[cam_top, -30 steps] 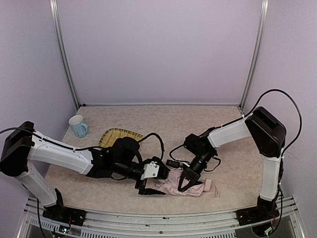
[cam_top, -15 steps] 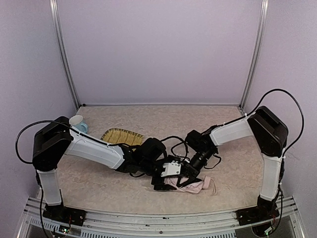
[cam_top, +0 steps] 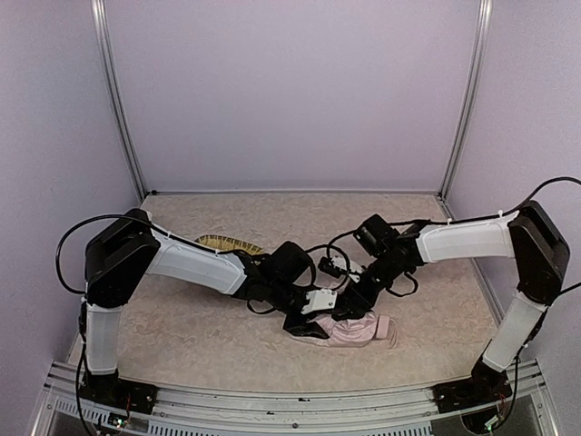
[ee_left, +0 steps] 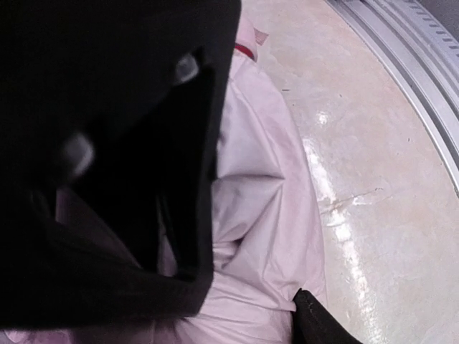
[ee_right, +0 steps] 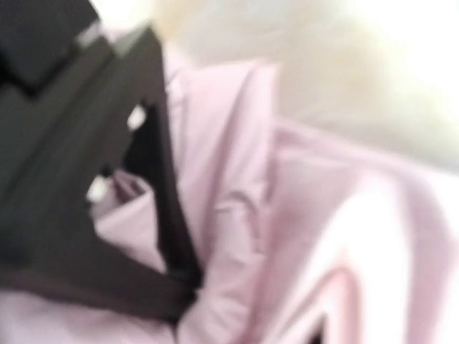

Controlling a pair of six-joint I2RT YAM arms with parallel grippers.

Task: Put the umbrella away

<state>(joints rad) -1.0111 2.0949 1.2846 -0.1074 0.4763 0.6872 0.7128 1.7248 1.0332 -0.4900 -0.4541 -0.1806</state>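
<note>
Over the pink umbrella (cam_top: 359, 331), left fingers (ee_left: 179, 215) and blurred right fingers (ee_right: 72, 179) crowd together, grip on it impossible to tell.

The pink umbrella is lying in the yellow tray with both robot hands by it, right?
No. The umbrella lies on the table, in front of the woven tray, not in it; see the top view. Left gripper and right gripper are by it.

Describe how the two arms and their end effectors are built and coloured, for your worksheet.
The left arm and the right arm both have smooth white link covers between bulky black joint housings. Thin black cables loop loosely off the shoulders and wrists. The left end effector is black with a small white plate behind it. The right end effector is mostly black, also with a small white plate.
</note>
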